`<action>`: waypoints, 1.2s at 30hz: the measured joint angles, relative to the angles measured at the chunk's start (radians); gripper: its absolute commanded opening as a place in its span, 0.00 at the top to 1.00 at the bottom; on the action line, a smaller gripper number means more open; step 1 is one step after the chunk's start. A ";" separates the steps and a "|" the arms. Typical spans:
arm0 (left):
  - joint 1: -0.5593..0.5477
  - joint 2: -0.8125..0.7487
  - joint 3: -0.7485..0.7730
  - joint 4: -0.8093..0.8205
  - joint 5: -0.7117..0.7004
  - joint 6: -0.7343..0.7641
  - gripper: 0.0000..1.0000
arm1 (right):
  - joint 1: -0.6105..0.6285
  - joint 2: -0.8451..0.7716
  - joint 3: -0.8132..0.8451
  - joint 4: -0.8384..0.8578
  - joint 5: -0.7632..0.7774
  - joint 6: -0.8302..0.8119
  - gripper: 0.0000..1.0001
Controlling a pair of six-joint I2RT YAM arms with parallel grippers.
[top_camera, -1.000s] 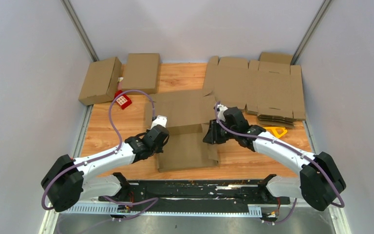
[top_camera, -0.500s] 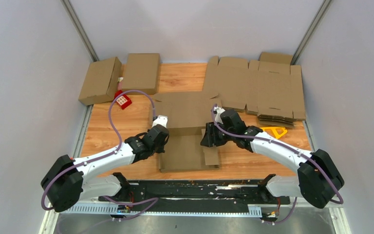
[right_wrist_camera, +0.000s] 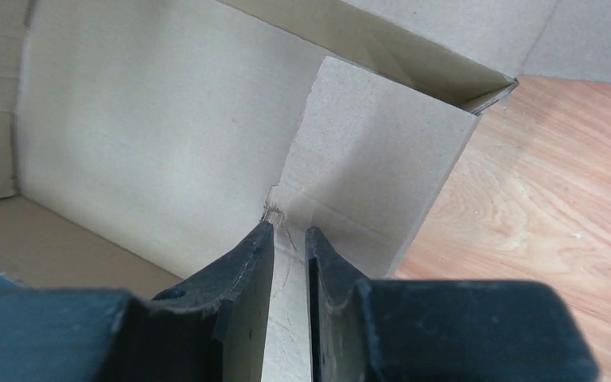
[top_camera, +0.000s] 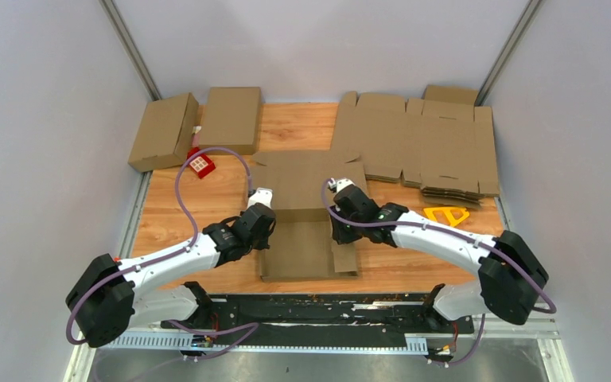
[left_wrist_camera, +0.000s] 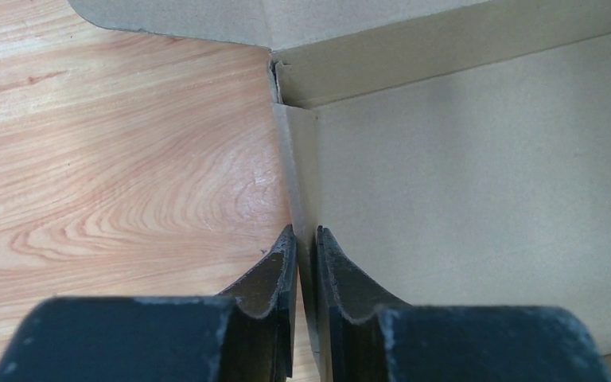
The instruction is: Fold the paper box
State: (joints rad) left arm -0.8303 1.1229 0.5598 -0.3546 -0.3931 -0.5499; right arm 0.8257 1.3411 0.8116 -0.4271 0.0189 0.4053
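The paper box is a brown cardboard blank lying partly folded in the middle of the table, with its back wall raised. My left gripper is at the box's left side. In the left wrist view it is shut on the thin upright left side wall. My right gripper is at the box's right side. The right wrist view shows its jaws nearly together on the cardboard at a creased corner, beside a flap folded inward. A right flap lies folded inward over the box.
Two folded boxes stand at the back left, with a small red object near them. A stack of flat cardboard blanks fills the back right. A yellow tool lies behind my right arm.
My right gripper has turned and moved down a little, still part open. The right flap has folded inward over the box. The left arm has held still.
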 measured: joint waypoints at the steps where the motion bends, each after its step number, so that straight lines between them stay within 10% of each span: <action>1: 0.000 0.000 0.000 0.000 -0.001 -0.005 0.87 | 0.021 0.021 0.022 -0.024 0.037 -0.006 0.75; 19: -0.002 0.000 0.000 0.019 0.000 -0.043 0.86 | 0.143 0.170 0.167 -0.224 0.348 -0.026 0.66; 25: -0.001 0.000 -0.003 0.011 0.001 -0.043 0.86 | 0.142 0.058 0.167 -0.228 0.334 -0.050 0.43; 30: -0.006 0.002 -0.007 0.003 0.018 -0.033 0.86 | 0.135 -0.006 0.159 -0.232 0.369 -0.063 0.53; 36: -0.006 0.002 -0.007 0.003 0.022 -0.031 0.86 | 0.120 -0.034 0.084 -0.225 0.347 -0.068 0.26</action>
State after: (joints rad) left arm -0.8368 1.1244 0.5526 -0.3515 -0.3710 -0.5804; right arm 0.9459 1.3071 0.8951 -0.6525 0.3660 0.3370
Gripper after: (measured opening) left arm 0.142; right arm 0.651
